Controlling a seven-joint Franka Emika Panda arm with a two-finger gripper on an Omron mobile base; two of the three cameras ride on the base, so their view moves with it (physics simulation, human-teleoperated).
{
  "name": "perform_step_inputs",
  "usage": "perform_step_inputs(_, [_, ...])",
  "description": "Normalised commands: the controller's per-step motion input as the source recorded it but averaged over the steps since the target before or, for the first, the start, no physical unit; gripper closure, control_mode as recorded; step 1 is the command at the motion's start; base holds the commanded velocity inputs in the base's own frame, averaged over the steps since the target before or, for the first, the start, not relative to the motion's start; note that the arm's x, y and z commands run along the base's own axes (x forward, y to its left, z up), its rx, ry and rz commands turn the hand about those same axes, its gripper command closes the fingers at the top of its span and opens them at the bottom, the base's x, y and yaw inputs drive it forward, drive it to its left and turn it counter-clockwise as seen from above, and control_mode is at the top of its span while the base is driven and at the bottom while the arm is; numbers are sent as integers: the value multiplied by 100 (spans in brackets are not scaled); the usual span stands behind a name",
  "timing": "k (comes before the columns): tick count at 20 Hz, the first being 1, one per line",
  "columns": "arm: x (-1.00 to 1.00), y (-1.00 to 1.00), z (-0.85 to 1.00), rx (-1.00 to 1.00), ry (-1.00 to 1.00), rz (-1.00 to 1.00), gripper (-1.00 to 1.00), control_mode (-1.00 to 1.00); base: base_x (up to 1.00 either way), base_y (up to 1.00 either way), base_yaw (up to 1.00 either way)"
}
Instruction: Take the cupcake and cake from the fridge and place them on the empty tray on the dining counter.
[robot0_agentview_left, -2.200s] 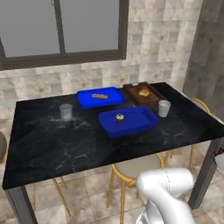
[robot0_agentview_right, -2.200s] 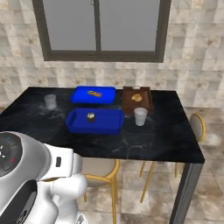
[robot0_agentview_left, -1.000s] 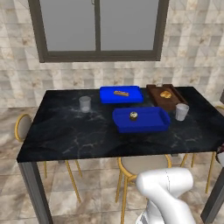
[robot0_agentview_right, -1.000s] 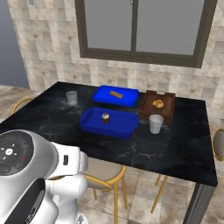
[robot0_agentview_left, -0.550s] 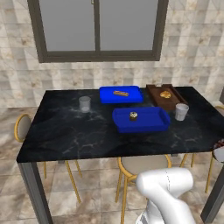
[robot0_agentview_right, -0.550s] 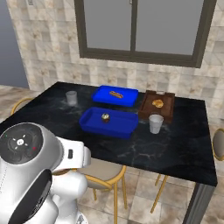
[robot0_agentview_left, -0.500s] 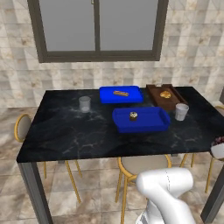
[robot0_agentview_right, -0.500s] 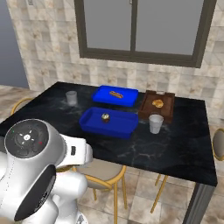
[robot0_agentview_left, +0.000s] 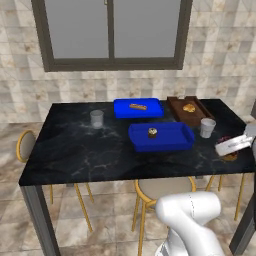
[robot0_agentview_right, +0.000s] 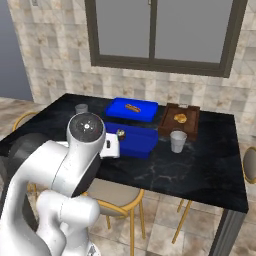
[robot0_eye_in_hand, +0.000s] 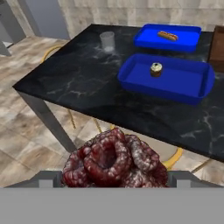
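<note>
my gripper (robot0_eye_in_hand: 114, 175) is clamped wide around the cake (robot0_eye_in_hand: 114, 159); in the hand view its lumpy dark red top swells up between my two finger tips, one on each side of its base. the jaws stand far apart because the cake fills them. i judge it light, soft and crumbly, with a knobbly frosted surface that could smear or squash, so the sides low down, where i hold it, seem the right place, with no more squeeze than needed.

taking the blue tray (robot0_eye_in_hand: 192, 92) as my landmark: the cake and my hand hang off the near edge of the dining counter (robot0_eye_in_hand: 74, 85), on the near side of the tray and well apart from it. the cupcake (robot0_eye_in_hand: 156, 69) already sits upright inside the tray, toward its left half, so the right half is the free spot. it looks light and easy to tip, so i should come in from the side away from it.

beyond the tray lies a second blue tray with a hot dog (robot0_eye_in_hand: 168, 35), and to the tray's far right a dark brown tray (robot0_agentview_left: 189, 110). a clear glass (robot0_eye_in_hand: 107, 41) stands well to the tray's left, and another glass (robot0_agentview_left: 207, 127) just right of it, near the path my hand must take. yellow-legged stools (robot0_agentview_left: 165, 189) sit tucked under the counter's near edge.
</note>
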Motion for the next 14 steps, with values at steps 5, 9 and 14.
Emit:
perform_step_inputs(5, [95,0,-15,0,0,9,100,-100,0,0,0])
perform_step_inputs(9, [81,0,-21,0,-2,9,100,-100,0,0,0])
perform_step_inputs(14, [67,0,-14,0,-3,5,100,-100,0,0,0])
